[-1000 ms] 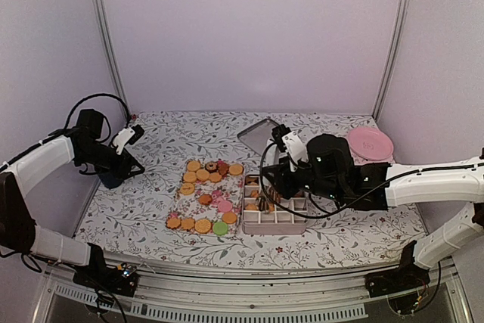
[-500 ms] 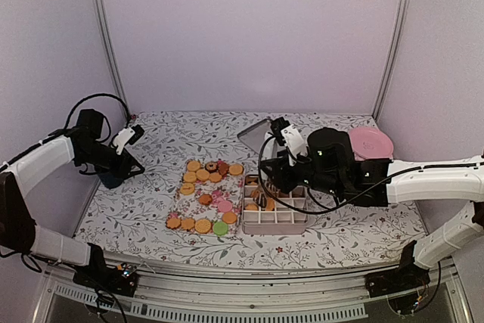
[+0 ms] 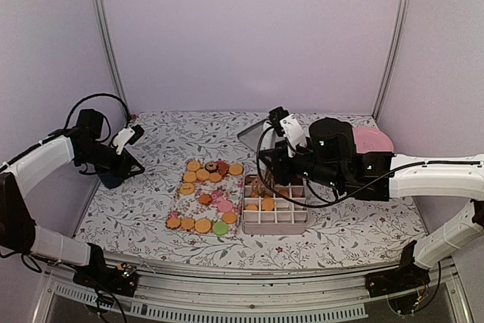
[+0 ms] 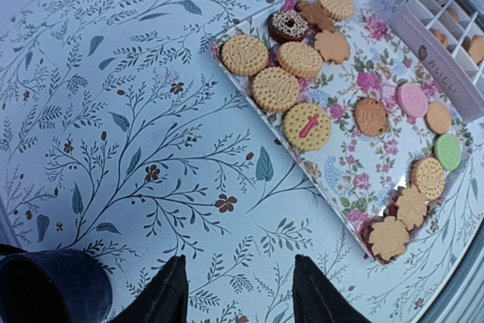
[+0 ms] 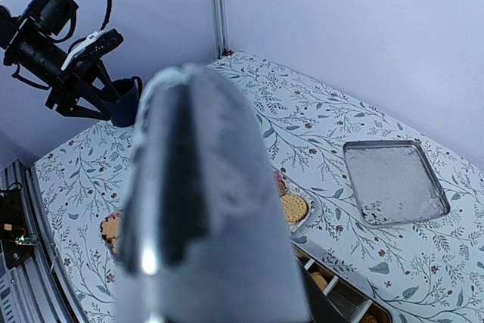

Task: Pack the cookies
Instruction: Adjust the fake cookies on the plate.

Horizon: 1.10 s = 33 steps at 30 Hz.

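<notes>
The cookies point(image 3: 204, 198) not yet packed lie on a floral tray point(image 3: 184, 203) in the middle of the table point(image 3: 144, 217), and a few orange ones already sit in cells of the divided box point(image 3: 277, 228) that touches the tray's right side. The tray's long axis runs from the near edge of the table toward the back wall, alongside the box. The right claw point(image 3: 262, 179) hangs over the box's far left cells, so the loose cookies lie just to its left and a little nearer the arm bases. In its own wrist view the blurred mass is a metal tool, seemingly tongs, held between its partly open fingers. The left claw point(image 4: 238, 260) is partly open and empty, well apart from the tray beside a dark cup point(image 4: 45, 289), so the right arm looks far better placed for the next pick
</notes>
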Motion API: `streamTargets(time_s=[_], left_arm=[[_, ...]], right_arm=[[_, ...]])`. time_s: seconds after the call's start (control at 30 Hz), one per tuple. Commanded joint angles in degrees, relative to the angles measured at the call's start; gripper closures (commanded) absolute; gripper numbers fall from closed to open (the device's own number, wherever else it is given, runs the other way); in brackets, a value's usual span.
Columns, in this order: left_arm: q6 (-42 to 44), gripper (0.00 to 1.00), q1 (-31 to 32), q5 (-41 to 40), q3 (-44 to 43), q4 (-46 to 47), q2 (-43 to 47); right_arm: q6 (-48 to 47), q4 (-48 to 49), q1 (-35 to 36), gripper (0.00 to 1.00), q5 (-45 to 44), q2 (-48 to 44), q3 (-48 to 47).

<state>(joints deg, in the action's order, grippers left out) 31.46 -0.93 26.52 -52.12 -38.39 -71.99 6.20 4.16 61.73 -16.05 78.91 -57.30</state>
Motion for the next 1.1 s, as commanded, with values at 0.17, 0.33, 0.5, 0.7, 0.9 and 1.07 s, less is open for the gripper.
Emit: streamTargets(time_s=[0.17, 0.33, 0.5, 0.7, 0.9, 1.07], left_arm=[[-0.06, 0.52, -0.31, 0.33, -0.35, 0.18, 0.79], [0.00, 0.52, -0.30, 0.09, -0.35, 0.09, 0.80], [-0.04, 0.52, -0.30, 0.14, -0.69, 0.07, 0.76], [-0.22, 0.52, -0.33, 0.39, -0.88, 0.07, 0.40], [-0.50, 0.52, -0.36, 0.36, -0.96, 0.16, -0.26], [-0.53, 0.52, -0.34, 0.02, -0.96, 0.00, 0.23]], right_arm=[[1.51, -0.09, -1.18, 0.70, -0.68, -0.72, 3.78], [2.66, -0.72, -1.13, 0.75, 1.84, -0.77, 3.80], [3.44, -0.87, -0.30, 0.85, 2.48, -0.90, 3.21], [3.01, -1.47, 0.05, 0.84, 0.77, -0.58, 1.62], [0.23, 0.33, 0.62, 0.80, 2.45, 3.28, -5.16], [-2.06, 2.19, 2.27, 0.72, 5.57, 12.08, -13.66]])
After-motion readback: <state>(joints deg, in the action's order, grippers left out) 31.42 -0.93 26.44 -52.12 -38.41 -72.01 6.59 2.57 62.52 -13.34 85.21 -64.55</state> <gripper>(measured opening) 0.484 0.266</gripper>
